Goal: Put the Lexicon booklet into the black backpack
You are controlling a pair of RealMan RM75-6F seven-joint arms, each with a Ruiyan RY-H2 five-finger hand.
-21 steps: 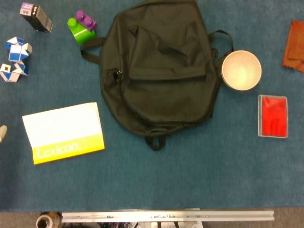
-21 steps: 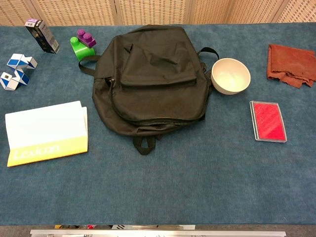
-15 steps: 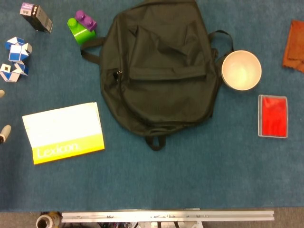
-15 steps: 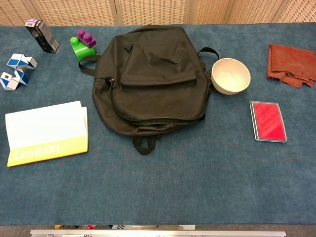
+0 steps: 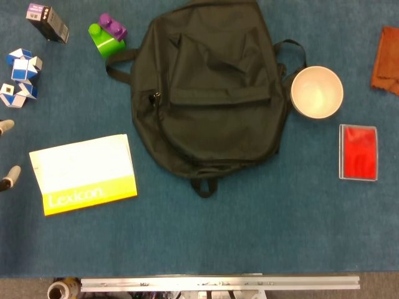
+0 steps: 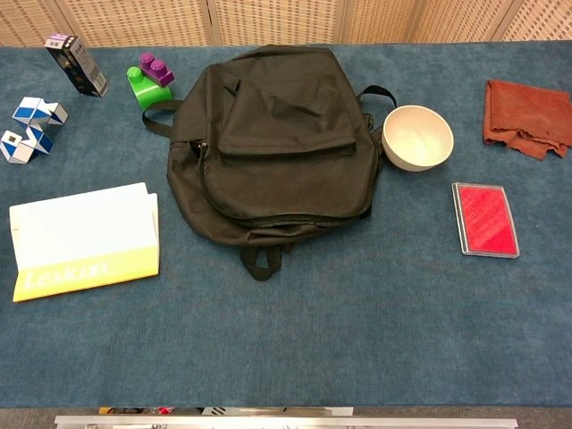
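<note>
the black backpack (image 5: 209, 93) is lying flat on the blue table (image 5: 249, 237), its front pocket facing up, its main zipper looking closed, and its carry loop pointing toward the near edge. the lexicon booklet (image 5: 83, 174) is lying face up to the left of the backpack, near it but apart from it; its cover is showing white across most of the sheet, with a yellow band along the near edge carrying the word "lexicon" in white letters, and it is sitting slightly turned.

further left of the backpack, past the booklet, two pale fingertips (image 5: 10, 176) of the left hand (image 5: 6, 152) are showing at the edge of the head view, spread apart from each other and touching nothing; the rest of that hand is out of frame. the right hand is not showing in either view.

just right of the backpack a cream bowl (image 5: 317, 92) is sitting, with a red case (image 5: 358, 152) nearer than it. up-left of the backpack a green and purple block (image 5: 106, 36) is standing.
</note>
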